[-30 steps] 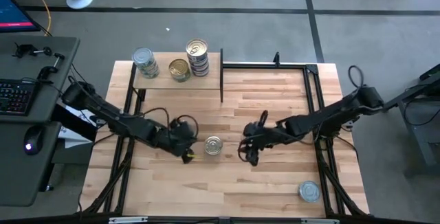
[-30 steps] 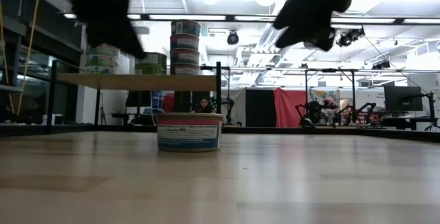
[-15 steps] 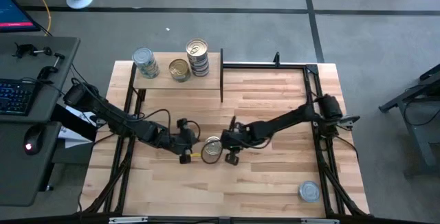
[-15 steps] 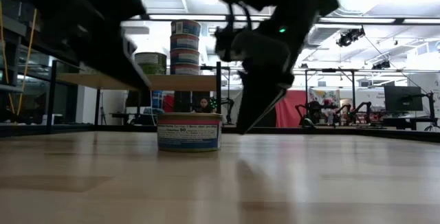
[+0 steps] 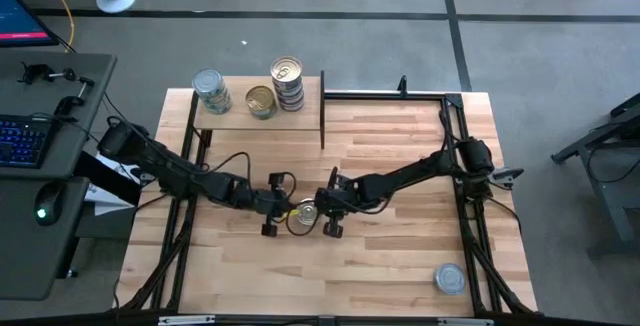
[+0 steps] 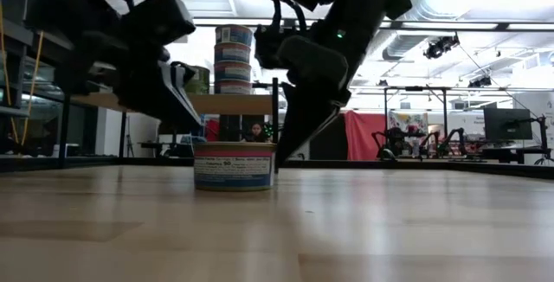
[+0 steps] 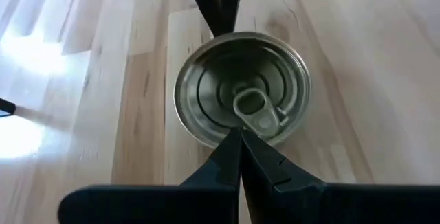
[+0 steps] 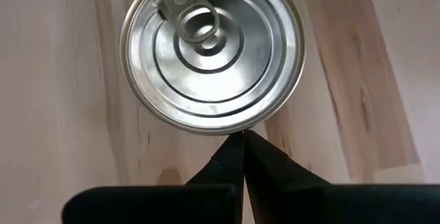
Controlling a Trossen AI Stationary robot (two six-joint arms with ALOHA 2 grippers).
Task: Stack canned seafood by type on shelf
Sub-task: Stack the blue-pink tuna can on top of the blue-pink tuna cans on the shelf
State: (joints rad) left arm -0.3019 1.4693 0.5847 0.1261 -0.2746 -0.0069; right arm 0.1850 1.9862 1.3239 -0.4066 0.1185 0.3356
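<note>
A short round tin (image 5: pixel 306 213) with a silver pull-tab top (image 8: pixel 213 52) stands on the table's middle, base down. My left gripper (image 5: pixel 291 209) is shut at its left side. My right gripper (image 5: pixel 321 212) is shut at its right side. The low view shows both slanting down to the tin's (image 6: pixel 235 165) top edge. Far left stands the shelf (image 5: pixel 262 118). On its board are a silver-blue tin (image 5: pixel 211 91), a gold tin (image 5: pixel 261 102) and a stack of tins (image 5: pixel 287 81). My left gripper's shut fingertips (image 7: pixel 238 136) lie at the tin's top rim (image 7: pixel 227 133) on its left side, slanting down from the table's left; whether they touch it I cannot tell. My right gripper's shut fingertips (image 8: pixel 243 141) meet the tin's rim (image 8: pixel 237 129) on its right side, slanting down from the table's right. The tin stays upright on the table.
Another silver-topped tin (image 5: pixel 450 279) stands near the table's front right corner. A black metal frame (image 5: pixel 400 94) runs along the far and right edges. Bare wood lies in front of the middle tin.
My right gripper has swept toward the table's left and down to the tin, its fingers closing on the way. My left gripper has sunk and rolled, ending at the tin's left side. The tin stays upright where it was.
</note>
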